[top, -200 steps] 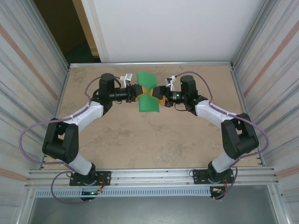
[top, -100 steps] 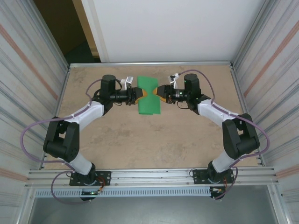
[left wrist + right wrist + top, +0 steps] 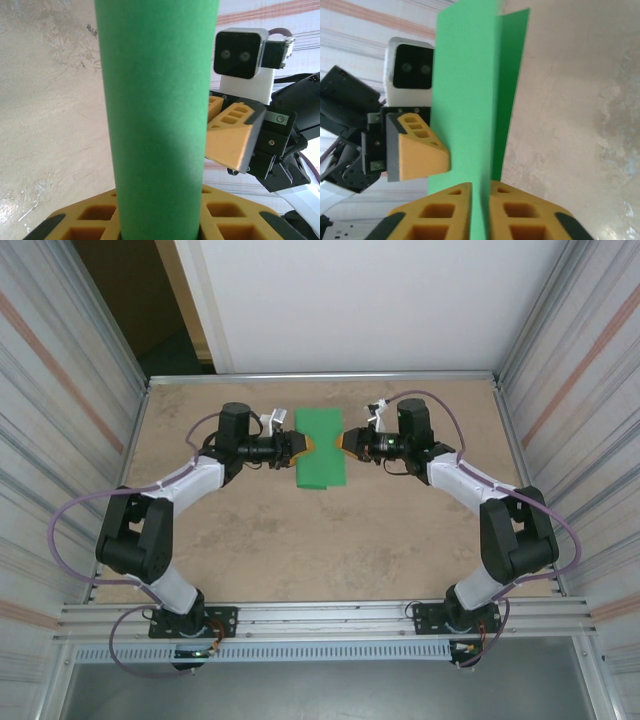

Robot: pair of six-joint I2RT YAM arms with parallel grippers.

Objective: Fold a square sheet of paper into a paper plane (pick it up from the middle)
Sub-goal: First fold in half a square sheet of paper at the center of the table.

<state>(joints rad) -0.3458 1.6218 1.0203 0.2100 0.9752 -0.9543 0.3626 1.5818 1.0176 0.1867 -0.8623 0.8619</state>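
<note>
The square sheet of paper (image 3: 320, 450) is bright green, doubled over into a tall rectangle, and hangs above the table between the two arms. My left gripper (image 3: 299, 445) is shut on its left side; in the left wrist view the rounded green fold (image 3: 157, 100) runs down between my fingers (image 3: 90, 225). My right gripper (image 3: 342, 443) is shut on the right side. In the right wrist view its jaws (image 3: 481, 210) pinch the paper's (image 3: 465, 75) two loose layers together. The left gripper's orange finger (image 3: 420, 150) shows in front of the sheet.
The beige table (image 3: 300, 540) is walled by corrugated panels (image 3: 70, 390) on both sides and a white panel at the back. Both arm bases sit on the metal rail (image 3: 320, 620) at the near edge.
My right gripper has shut on the paper's right side. Both grippers have drawn slightly apart, and the paper's pinched waist has spread into a fuller rectangle.
</note>
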